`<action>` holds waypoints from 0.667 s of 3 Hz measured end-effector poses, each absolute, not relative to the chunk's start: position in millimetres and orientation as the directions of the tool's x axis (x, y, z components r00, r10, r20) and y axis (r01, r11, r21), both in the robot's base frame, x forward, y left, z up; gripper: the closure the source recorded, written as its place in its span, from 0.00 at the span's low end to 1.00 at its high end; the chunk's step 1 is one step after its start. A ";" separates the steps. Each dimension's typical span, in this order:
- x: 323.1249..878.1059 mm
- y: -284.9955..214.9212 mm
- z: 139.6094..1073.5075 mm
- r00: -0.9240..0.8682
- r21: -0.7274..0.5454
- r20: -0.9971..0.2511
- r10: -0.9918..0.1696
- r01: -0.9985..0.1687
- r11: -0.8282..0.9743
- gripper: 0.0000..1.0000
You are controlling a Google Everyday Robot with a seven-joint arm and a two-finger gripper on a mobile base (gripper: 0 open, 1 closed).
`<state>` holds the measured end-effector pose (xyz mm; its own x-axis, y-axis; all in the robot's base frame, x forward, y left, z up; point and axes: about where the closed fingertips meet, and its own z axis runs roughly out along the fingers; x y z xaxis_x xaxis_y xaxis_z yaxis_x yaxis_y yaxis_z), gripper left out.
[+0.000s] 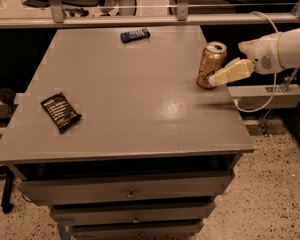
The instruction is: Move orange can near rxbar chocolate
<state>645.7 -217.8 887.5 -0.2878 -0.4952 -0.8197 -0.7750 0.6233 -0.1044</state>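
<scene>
The orange can (209,63) stands upright near the right edge of the grey table (135,94). The rxbar chocolate (60,111), a flat black wrapper with white text, lies near the table's left front edge, far from the can. My gripper (221,76) reaches in from the right on a white arm, with one pale finger (232,72) reaching in front of the can's lower part. The other finger is hidden.
A small dark blue wrapped bar (135,34) lies at the table's back edge. Drawers (130,189) sit under the tabletop. A railing (140,6) and chairs stand behind the table. A white cable (270,96) hangs at the right.
</scene>
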 end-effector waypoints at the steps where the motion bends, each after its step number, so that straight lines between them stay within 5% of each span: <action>1: 656.6 -204.0 887.5 -0.250 -0.050 -0.883 -0.397 -0.791 0.610 0.00; 2: 659.2 -185.6 890.8 -0.224 -0.008 -0.918 -0.326 -0.814 0.581 0.17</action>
